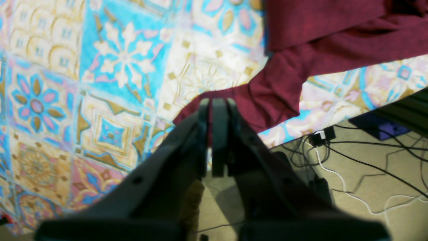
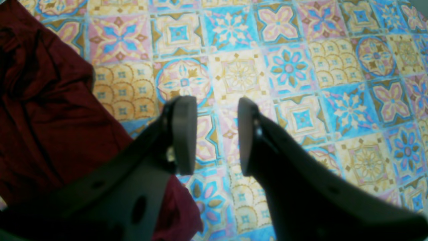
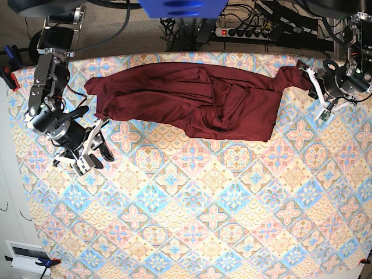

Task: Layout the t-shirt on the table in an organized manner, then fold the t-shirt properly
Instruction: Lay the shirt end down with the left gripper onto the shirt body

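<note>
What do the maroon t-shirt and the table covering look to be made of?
T-shirt: soft, thin knit fabric, matte; it drapes in loose folds and creases. Table covering: probably a printed cloth or vinyl sheet; it lies flat with a tile pattern, and its finish is unclear.

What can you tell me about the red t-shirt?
The t-shirt is plain dark maroon, soft and thin-looking, with no print. It lies crumpled and stretched sideways along the far part of the table, full of folds. The left gripper is shut above one end of it near the table's edge.
</note>
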You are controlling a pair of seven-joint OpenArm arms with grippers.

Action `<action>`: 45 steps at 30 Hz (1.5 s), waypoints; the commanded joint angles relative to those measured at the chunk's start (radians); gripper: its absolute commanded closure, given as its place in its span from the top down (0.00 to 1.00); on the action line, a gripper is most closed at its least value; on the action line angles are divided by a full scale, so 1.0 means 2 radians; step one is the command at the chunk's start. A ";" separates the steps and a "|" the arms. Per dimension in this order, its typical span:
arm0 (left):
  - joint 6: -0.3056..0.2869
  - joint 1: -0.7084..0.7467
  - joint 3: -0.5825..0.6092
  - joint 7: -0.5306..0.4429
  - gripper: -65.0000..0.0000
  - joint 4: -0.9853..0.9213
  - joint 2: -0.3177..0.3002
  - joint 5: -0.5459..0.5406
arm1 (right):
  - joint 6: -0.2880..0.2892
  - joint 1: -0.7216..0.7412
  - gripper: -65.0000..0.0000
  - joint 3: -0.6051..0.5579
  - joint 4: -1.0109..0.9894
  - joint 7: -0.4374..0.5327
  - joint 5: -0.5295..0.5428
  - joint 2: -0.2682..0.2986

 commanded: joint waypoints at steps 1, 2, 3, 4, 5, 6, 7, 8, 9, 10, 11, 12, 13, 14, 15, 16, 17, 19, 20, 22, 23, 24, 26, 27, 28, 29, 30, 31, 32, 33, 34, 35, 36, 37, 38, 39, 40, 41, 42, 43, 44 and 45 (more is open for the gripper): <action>0.001 -0.002 -0.004 -0.003 0.13 -0.002 -0.011 0.001 | 0.000 0.008 0.30 0.004 0.009 0.011 0.007 0.007; 0.001 -0.003 -0.004 -0.003 0.22 -0.010 -0.011 0.001 | 0.000 0.008 0.30 0.003 0.009 0.011 0.007 0.007; 0.001 -0.003 -0.004 -0.003 0.32 -0.022 -0.011 0.001 | 0.000 0.008 0.30 0.003 0.009 0.011 0.007 0.007; 0.001 -0.003 -0.004 -0.003 0.42 -0.032 -0.011 0.001 | 0.000 0.008 0.30 0.003 0.009 0.011 0.007 0.007; 0.001 -0.003 -0.004 -0.003 0.53 -0.041 -0.011 0.001 | 0.000 0.008 0.30 0.003 0.009 0.011 0.007 0.007; 0.001 -0.003 -0.004 -0.003 0.66 -0.054 -0.011 0.000 | 0.000 0.008 0.30 0.003 0.009 0.011 0.007 0.007; 0.001 -0.003 -0.004 -0.004 0.76 -0.065 -0.011 -0.002 | 0.000 0.008 0.30 0.003 0.009 0.011 0.007 0.007; -0.001 -0.003 -0.004 -0.005 0.83 -0.072 -0.011 -0.002 | 0.000 0.008 0.30 0.003 0.009 0.011 0.007 0.007; -0.002 -0.003 -0.004 -0.005 0.89 -0.078 -0.011 -0.002 | 0.000 0.008 0.30 0.003 0.009 0.011 0.007 0.007; -0.003 -0.003 -0.004 -0.005 0.92 -0.083 -0.011 -0.002 | 0.000 0.008 0.30 0.003 0.009 0.011 0.007 0.007; -0.003 -0.003 -0.004 -0.006 0.93 -0.086 -0.010 -0.002 | 0.000 0.008 0.30 0.003 0.009 0.011 0.007 0.007; -0.003 -0.003 -0.002 -0.006 0.93 -0.088 -0.009 -0.002 | 0.000 0.008 0.30 0.003 0.009 0.011 0.007 0.007; -0.003 -0.004 0.002 -0.006 0.91 -0.090 -0.005 -0.002 | 0.000 0.008 0.30 0.002 0.009 0.011 0.007 0.007; -0.003 -0.009 0.005 -0.006 0.91 -0.090 -0.003 0.000 | 0.000 0.008 0.30 0.002 0.009 0.011 0.007 0.007; -0.003 -0.016 0.011 -0.006 0.90 -0.092 -0.001 0.001 | 0.000 0.008 0.30 0.002 0.009 0.011 0.007 0.007; -0.003 -0.020 0.017 -0.006 0.89 -0.098 -0.001 0.001 | 0.000 0.008 0.30 0.002 0.009 0.011 0.007 0.007; -0.003 -0.027 0.030 -0.006 0.89 -0.107 0.000 0.001 | 0.000 0.008 0.30 0.002 0.009 0.011 0.007 0.007; -0.003 -0.039 0.060 -0.006 0.89 -0.131 0.000 0.001 | 0.000 0.008 0.30 0.002 0.009 0.011 0.007 0.007; -0.003 -0.046 0.075 -0.006 0.89 -0.142 0.000 0.001 | 0.000 0.008 0.30 0.002 0.009 0.011 0.007 0.007; -0.003 -0.056 0.100 -0.006 0.87 -0.156 0.000 0.001 | 0.000 0.008 0.30 0.002 0.009 0.011 0.007 0.007; -0.003 -0.061 0.112 -0.006 0.86 -0.157 0.000 0.001 | 0.000 0.008 0.30 0.004 0.009 0.011 0.007 0.007; -0.003 -0.062 0.120 -0.006 0.84 -0.158 0.000 0.001 | 0.000 0.008 0.30 0.004 0.009 0.011 0.007 0.007; -0.003 -0.064 0.138 -0.005 0.75 -0.157 -0.001 0.001 | 0.000 0.008 0.30 0.004 0.009 0.011 0.007 0.007; -0.003 -0.065 0.149 -0.004 0.67 -0.157 -0.003 0.000 | 0.000 0.008 0.30 0.004 0.009 0.010 0.007 0.007; -0.003 -0.065 0.156 -0.004 0.57 -0.157 -0.003 0.000 | 0.000 0.008 0.30 0.004 0.009 0.010 0.007 0.007; -0.003 -0.065 0.160 -0.004 0.45 -0.157 -0.004 -0.001 | 0.000 0.008 0.30 0.004 0.009 0.010 0.007 0.007; -0.003 -0.065 0.161 -0.006 0.35 -0.157 -0.004 -0.003 | 0.000 0.008 0.30 0.004 0.010 0.010 0.007 0.007; -0.005 -0.065 0.161 -0.006 0.27 -0.157 -0.004 -0.003 | 0.000 0.008 0.30 0.004 0.010 0.010 0.007 0.007; -0.010 -0.065 0.161 -0.006 0.22 -0.156 -0.004 -0.003 | 0.000 0.008 0.30 0.004 0.009 0.010 0.007 0.007; -0.024 -0.065 0.162 -0.006 0.21 -0.148 -0.004 -0.003 | 0.000 0.008 0.30 0.004 0.009 0.010 0.007 0.007; -0.038 -0.063 0.162 -0.006 0.22 -0.137 -0.004 -0.003 | 0.000 0.008 0.30 0.004 0.009 0.010 0.007 0.007; -0.048 -0.062 0.162 -0.006 0.22 -0.125 -0.004 -0.002 | 0.000 0.008 0.30 0.004 0.009 0.010 0.007 0.007; -0.058 -0.062 0.162 -0.004 0.21 -0.114 -0.004 -0.002 | 0.000 0.008 0.30 0.004 0.009 0.010 0.007 0.007; -0.067 -0.062 0.162 -0.004 0.21 -0.103 -0.004 -0.002 | 0.000 0.008 0.30 0.004 0.009 0.010 0.007 0.007; -0.079 -0.062 0.162 -0.004 0.21 -0.090 -0.004 -0.002 | 0.000 0.008 0.30 0.004 0.009 0.010 0.007 0.007; -0.091 -0.062 0.162 -0.004 0.20 -0.078 -0.004 -0.002 | 0.000 0.008 0.30 0.004 0.009 0.010 0.007 0.007; -0.105 -0.062 0.162 -0.004 0.18 -0.065 -0.004 -0.003 | 0.000 0.008 0.30 0.004 0.009 0.010 0.007 0.007; -0.122 -0.062 0.162 -0.003 0.17 -0.051 -0.002 -0.003 | 0.000 0.008 0.30 0.004 0.009 0.011 0.007 0.007; -0.141 -0.062 0.161 -0.003 0.16 -0.039 -0.001 -0.004 | 0.000 0.008 0.30 0.004 0.009 0.013 0.007 0.007; -0.158 -0.062 0.161 -0.003 0.16 -0.030 0.001 -0.004 | 0.000 0.008 0.30 0.004 0.009 0.013 0.007 0.007; -0.171 -0.062 0.161 -0.004 0.16 -0.022 0.008 -0.004 | 0.000 0.008 0.30 0.004 0.010 0.014 0.007 0.007; -0.175 -0.065 0.159 -0.003 0.16 -0.012 0.020 -0.004 | 0.000 0.008 0.30 0.005 0.010 0.014 0.007 0.007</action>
